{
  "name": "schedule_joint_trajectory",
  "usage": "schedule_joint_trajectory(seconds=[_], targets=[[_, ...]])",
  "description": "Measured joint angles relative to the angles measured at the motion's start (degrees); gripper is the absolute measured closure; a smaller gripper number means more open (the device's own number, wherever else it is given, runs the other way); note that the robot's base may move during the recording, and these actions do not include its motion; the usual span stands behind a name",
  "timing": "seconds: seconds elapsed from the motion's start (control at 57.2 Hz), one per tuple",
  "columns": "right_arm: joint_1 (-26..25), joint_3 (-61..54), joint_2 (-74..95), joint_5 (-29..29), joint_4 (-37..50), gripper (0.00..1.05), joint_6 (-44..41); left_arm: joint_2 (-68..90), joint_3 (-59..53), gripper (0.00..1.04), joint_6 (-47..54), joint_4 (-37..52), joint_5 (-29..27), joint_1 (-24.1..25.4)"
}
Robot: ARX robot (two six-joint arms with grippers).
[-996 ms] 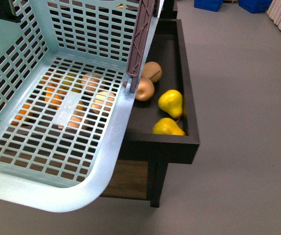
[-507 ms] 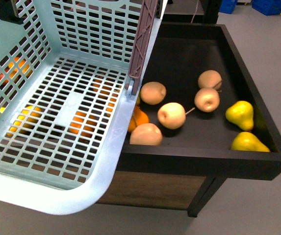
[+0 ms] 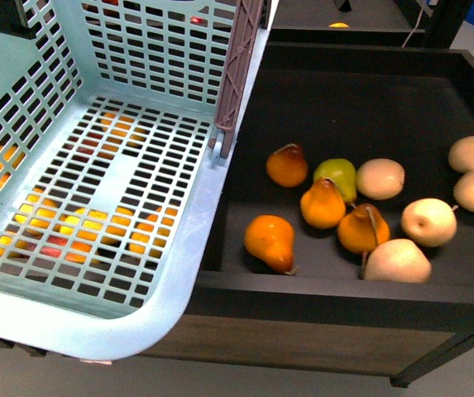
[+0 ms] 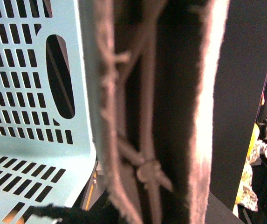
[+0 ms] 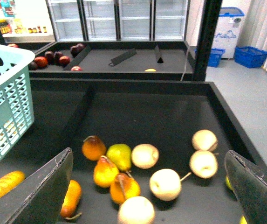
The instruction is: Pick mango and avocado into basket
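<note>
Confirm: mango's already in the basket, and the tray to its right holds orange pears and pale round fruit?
No: the basket is empty; in the front view the colours are other fruit beneath its slotted floor. The tray to its right does hold orange pears and pale round fruit.

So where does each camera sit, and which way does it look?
Front view: on the body, looking down into the basket and fruit bin; no arm shows.
Left wrist view: on that wrist, close against the brown handle; fingers unclear.
Right wrist view: on that wrist, looking across the bin between open fingers.
Shared: front and right wrist both show the green pear.
</note>
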Motion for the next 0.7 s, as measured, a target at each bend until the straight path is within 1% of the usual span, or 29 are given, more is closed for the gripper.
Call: schedule_joint_trajectory(seconds=[0.699], targets=[[0.00, 0.00, 0.07, -0.26, -0.02, 0.09, -0.02, 0.00, 0.00, 0.91, 0.07, 0.00, -0.20, 0.04]])
